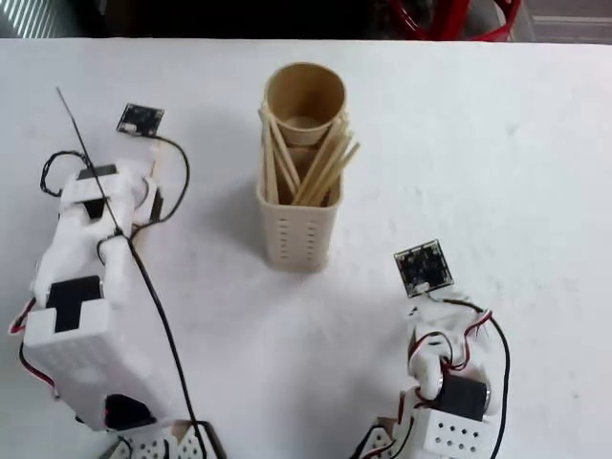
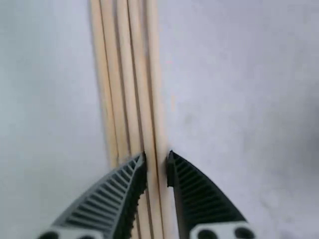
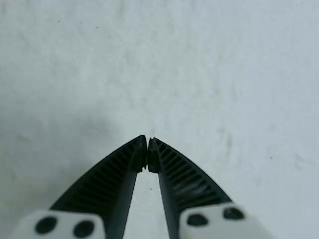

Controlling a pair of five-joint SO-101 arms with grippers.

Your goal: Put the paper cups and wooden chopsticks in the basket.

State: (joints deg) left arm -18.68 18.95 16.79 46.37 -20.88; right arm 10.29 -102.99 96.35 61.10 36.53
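The left tool (image 2: 156, 158) is clamped on wooden chopsticks (image 2: 130, 74) that run lengthwise forward from it; the basket (image 1: 298, 234) stands to its right.

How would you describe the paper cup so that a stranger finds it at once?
Near the middle of the white table stands a cream basket with small holes. The paper cup sits in its far end. It is round and open-mouthed, whereas its neighbours are thin wooden chopsticks leaning beside it.

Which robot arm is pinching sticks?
The left one. The left end effector pinches two pale wooden chopsticks; the right end effector is shut on nothing above the bare white table.
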